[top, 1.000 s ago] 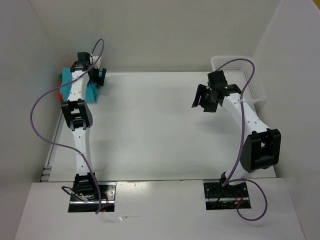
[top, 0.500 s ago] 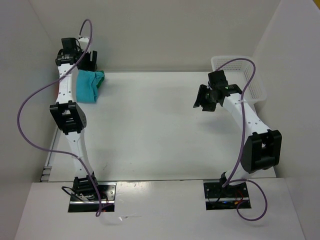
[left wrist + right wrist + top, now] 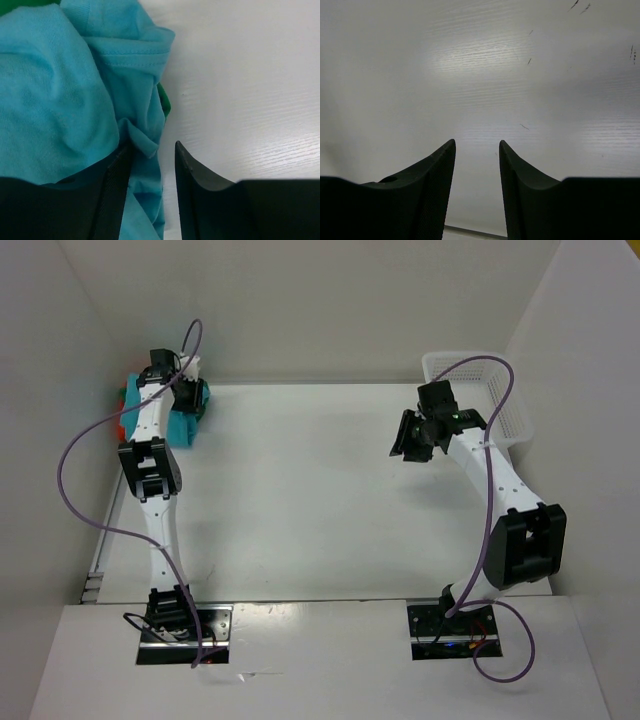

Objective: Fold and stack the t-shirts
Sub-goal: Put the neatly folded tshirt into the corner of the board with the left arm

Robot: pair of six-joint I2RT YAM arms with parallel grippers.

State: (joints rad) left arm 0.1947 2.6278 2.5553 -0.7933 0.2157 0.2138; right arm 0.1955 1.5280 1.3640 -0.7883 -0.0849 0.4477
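The t-shirts lie piled at the table's back left corner. The turquoise one is on top, a dark green one peeks out under it, and a strip of the orange one shows at the left edge. My left gripper is down on the pile, jaws partly apart. A fold of turquoise cloth lies between them against the left finger, with a gap to the right finger. My right gripper hovers open over bare table, holding nothing.
A white mesh basket stands at the back right corner, just behind the right arm. White walls close in the table at the left, back and right.
The left arm lifted toward the back wall, then came back down onto the shirt pile, its jaws narrowing around a turquoise fold. The right jaws also narrowed; that arm barely moved.
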